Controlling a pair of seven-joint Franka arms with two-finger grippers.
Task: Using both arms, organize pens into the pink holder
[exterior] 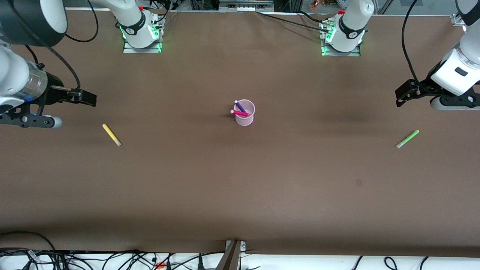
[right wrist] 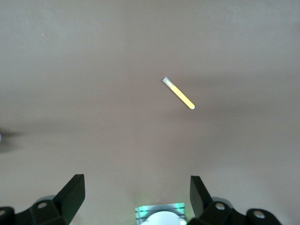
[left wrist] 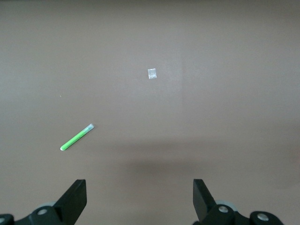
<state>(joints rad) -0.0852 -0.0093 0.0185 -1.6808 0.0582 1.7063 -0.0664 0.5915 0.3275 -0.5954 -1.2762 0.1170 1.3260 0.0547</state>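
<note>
Front view shows both arms drawn back to the outer edges of the frame, well apart from the middle of the brown tabletop (exterior: 240, 180). The right arm (exterior: 18, 80) comes in at the upper left of the frame, its wrist turned roughly downward, and the right gripper (exterior: 84, 97) hangs in the air over the tabletop above the yellow pen (exterior: 111, 134). The left arm (exterior: 455, 73) enters at the upper right of the frame, and the left gripper (exterior: 403, 93) hangs over the tabletop above the light green pen (exterior: 407, 139). In each wrist view the fingers (left wrist: 75, 199) (right wrist: 72, 194) stand wide apart with nothing between them.

At the centre of the frame the pink holder (exterior: 245, 119) stands upright. Inside it lean the dark purple pen (exterior: 240, 106) and the magenta-pink pen (exterior: 240, 112), pale tips up and tilted toward the right arm's end of the tabletop; they seem to cross near the rim, though that is hard to make out.

The yellow pen lies flat at centre left of the frame, the light green pen flat at centre right, both outside the holder and nearer the front camera than it. A small pale square mark (left wrist: 152, 73) sits on the tabletop, apart from the green pen (left wrist: 77, 137). The right wrist view shows the yellow pen (right wrist: 178, 93) lying alone.
</note>
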